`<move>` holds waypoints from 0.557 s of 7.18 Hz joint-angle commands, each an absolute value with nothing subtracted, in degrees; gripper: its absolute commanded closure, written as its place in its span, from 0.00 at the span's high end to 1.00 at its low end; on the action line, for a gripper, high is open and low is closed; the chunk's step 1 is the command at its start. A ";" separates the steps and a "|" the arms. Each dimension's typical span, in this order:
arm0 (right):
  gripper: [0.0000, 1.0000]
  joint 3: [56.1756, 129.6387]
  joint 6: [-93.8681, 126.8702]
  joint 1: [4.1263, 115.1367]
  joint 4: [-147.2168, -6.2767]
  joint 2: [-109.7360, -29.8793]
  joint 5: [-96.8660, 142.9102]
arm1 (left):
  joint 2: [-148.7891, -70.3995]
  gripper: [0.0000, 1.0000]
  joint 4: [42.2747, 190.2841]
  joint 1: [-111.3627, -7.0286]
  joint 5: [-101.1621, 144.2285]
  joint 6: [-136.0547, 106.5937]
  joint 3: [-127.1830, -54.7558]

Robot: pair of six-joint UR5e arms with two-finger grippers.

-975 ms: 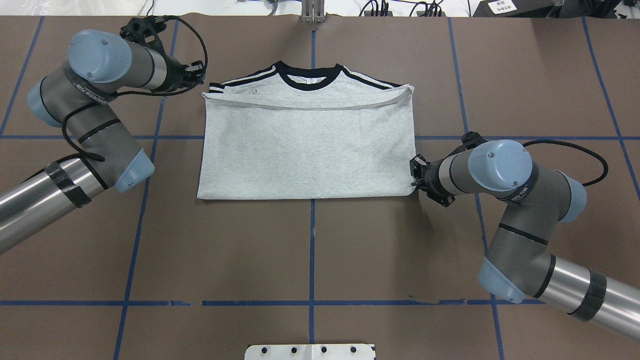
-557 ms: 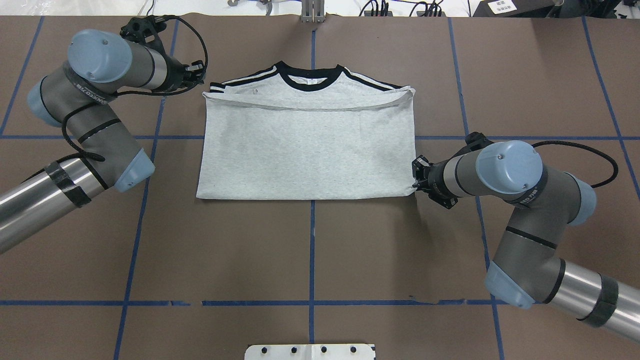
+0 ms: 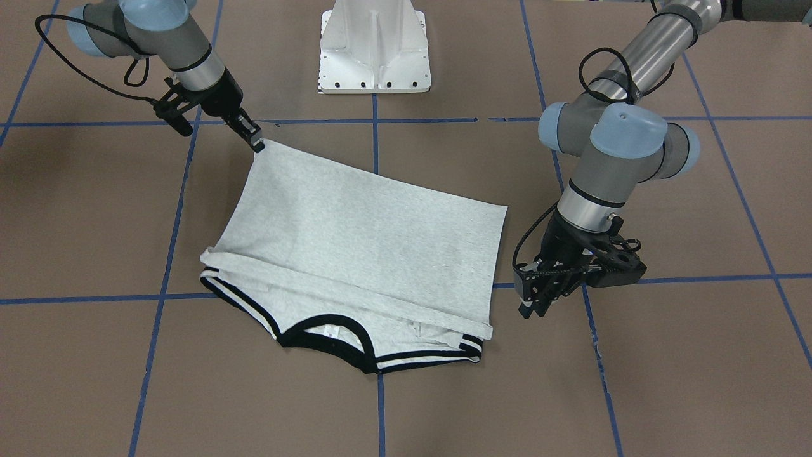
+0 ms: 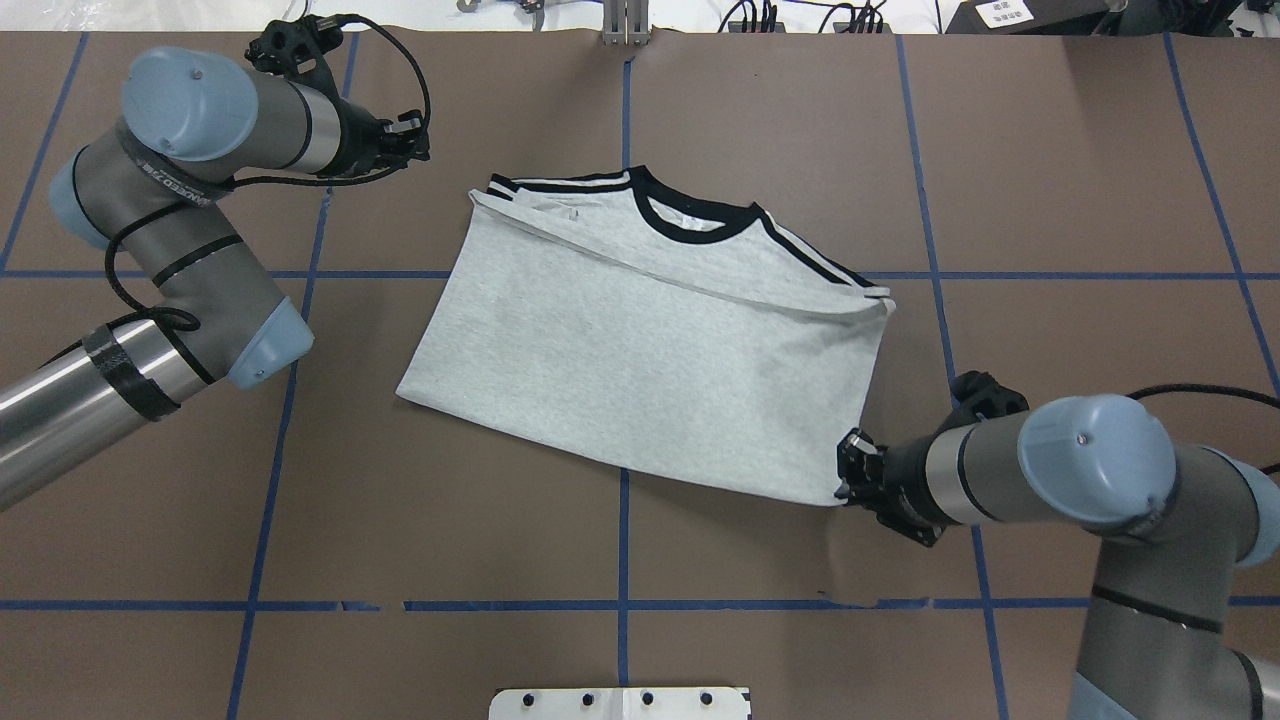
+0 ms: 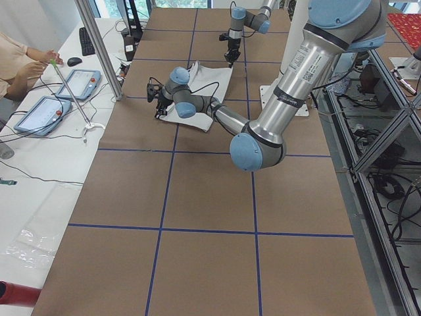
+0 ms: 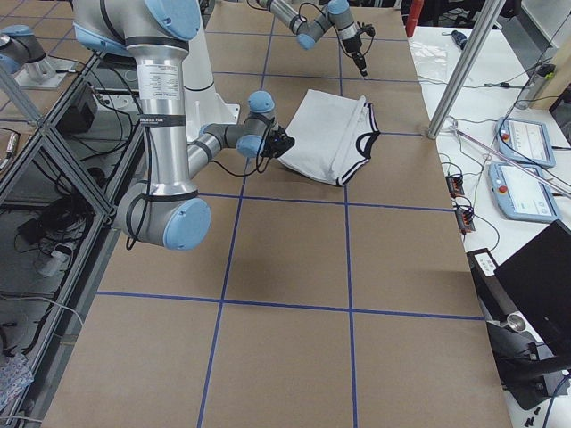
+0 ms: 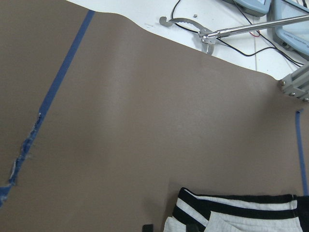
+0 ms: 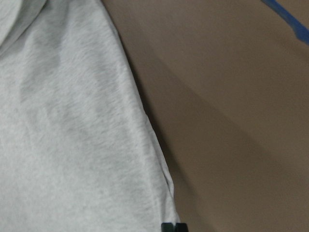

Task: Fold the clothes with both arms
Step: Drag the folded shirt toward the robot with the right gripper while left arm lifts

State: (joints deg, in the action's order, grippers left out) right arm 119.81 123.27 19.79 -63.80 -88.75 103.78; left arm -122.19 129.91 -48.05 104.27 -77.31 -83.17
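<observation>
The grey T-shirt [image 4: 640, 370] lies folded and skewed on the brown table, its black collar [image 4: 690, 215] and striped shoulders at the far edge and the print hidden. My right gripper [image 4: 850, 478] is shut on the shirt's near right corner; in the front-facing view that gripper [image 3: 257, 143] pinches the corner slightly off the table. The right wrist view shows grey cloth [image 8: 72, 145] running into the fingertips. My left gripper [image 4: 420, 140] hangs open beside the far left sleeve, apart from it. The striped sleeve [image 7: 231, 212] shows just ahead of it in the left wrist view.
The white pedestal base [image 3: 374, 51] stands at the robot's side of the table. Blue tape lines [image 4: 624, 540] grid the brown surface. Beyond the far edge, a person's arm [image 5: 20, 62], teach pendants [image 5: 75, 82] and a metal pole [image 6: 468, 62] show.
The right arm has dragged the near right corner toward the robot and rightward, swinging the shirt clockwise. The far left sleeve has slid away from the left gripper, which shifted slightly.
</observation>
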 commanded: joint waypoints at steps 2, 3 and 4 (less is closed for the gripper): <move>0.00 130.06 123.92 2.16 -66.51 -96.75 104.41 | -118.40 0.74 129.73 -46.94 114.85 -80.91 -91.82; 0.00 131.99 124.10 -2.15 -67.49 -99.73 104.50 | -116.39 0.84 129.73 -44.58 115.48 -83.47 -95.76; 0.78 132.88 124.19 -3.68 -67.50 -100.45 104.41 | -112.63 0.98 129.64 -41.17 115.31 -83.84 -100.59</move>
